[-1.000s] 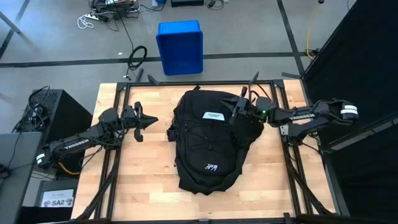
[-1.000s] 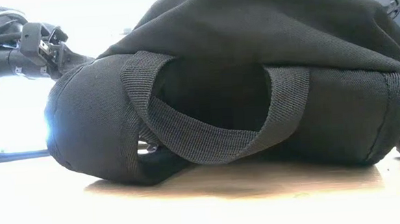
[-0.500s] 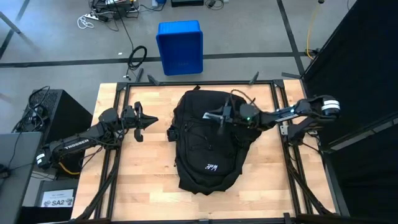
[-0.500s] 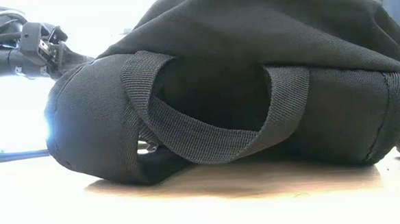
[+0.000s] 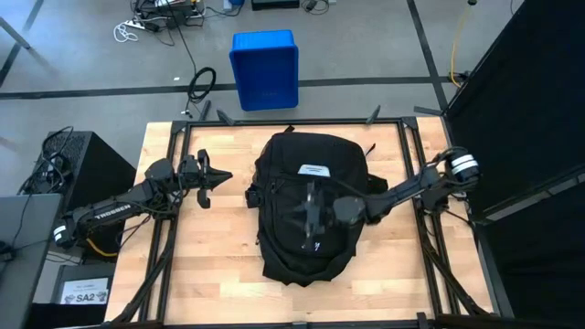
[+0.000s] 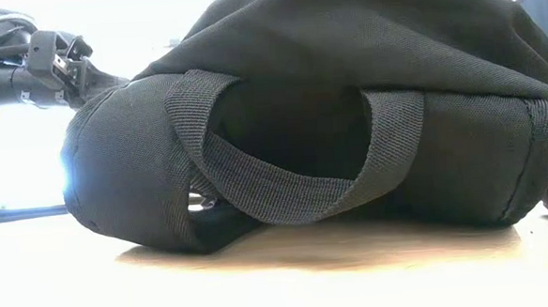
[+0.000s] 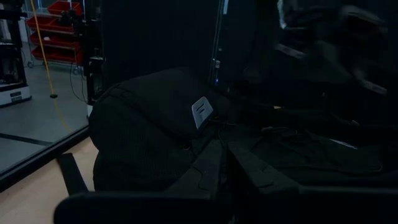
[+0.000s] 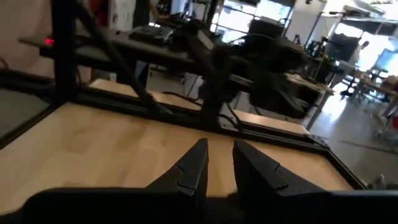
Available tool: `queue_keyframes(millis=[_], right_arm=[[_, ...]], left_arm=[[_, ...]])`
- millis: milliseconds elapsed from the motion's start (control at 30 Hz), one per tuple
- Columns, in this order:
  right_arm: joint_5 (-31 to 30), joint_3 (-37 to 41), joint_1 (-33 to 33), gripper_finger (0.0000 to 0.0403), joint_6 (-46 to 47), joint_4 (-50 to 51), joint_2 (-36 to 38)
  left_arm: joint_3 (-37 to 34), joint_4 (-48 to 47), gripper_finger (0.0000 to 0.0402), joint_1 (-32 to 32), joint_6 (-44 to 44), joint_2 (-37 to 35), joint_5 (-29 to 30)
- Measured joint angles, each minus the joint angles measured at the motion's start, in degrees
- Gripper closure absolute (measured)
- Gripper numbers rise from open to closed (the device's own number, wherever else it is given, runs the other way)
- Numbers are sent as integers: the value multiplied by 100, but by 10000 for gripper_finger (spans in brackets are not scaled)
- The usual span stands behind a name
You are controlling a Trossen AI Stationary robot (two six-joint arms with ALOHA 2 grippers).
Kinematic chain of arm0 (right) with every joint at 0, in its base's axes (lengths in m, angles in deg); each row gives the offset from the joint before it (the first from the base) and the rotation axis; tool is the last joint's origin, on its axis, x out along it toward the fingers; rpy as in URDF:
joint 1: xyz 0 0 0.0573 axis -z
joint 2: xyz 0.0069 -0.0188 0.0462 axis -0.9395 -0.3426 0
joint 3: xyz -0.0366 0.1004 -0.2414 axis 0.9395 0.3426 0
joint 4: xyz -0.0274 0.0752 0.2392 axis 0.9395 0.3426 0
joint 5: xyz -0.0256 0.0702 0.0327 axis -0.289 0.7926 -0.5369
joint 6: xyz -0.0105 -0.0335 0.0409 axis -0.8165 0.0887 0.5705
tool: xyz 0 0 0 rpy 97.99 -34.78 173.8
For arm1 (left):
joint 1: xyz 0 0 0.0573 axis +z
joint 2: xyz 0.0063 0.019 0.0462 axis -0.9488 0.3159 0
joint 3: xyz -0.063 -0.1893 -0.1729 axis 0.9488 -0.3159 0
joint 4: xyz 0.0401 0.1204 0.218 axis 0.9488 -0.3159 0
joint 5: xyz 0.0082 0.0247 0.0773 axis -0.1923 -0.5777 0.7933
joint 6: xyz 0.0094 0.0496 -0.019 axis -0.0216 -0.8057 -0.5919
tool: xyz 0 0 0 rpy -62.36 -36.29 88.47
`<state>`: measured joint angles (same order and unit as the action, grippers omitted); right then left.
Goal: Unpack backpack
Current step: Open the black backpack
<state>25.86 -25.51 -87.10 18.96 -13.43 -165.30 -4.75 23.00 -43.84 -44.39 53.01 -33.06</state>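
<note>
Backpack: big black fabric backpack (image 5: pixel 306 206) with white label, flat on wooden bench (image 5: pixel 224 260).
Right gripper (image 5: pixel 313 206): over backpack's middle, fingers slightly apart, nothing held.
Left gripper (image 5: pixel 219 178): beside backpack, fingers together.

Black backpack (image 5: pixel 292 174) lies flat, white label up.

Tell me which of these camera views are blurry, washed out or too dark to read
High view: evenly lit, but the right gripper smears with motion above the backpack. Low view: the backpack fills the picture, and the room behind and the table in front are washed out white. Left wrist view: very dark over the backpack, but the white label and the room at left stand out. Right wrist view: bright, blurred throughout.
</note>
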Motion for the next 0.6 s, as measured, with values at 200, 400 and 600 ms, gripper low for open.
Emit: queue_keyframes(millis=[200,400,600], right_arm=[[-419,-1244,-177,344,6,1523,-610],[-791,-2228,-437,296,29,2557,-1087],[-924,-2500,-687,225,365,2601,-1238]], left_arm=[[1,58,401,-1,-2,-2,0],[2,79,401,0,-2,0,0],[1,98,401,0,-2,0,2]])
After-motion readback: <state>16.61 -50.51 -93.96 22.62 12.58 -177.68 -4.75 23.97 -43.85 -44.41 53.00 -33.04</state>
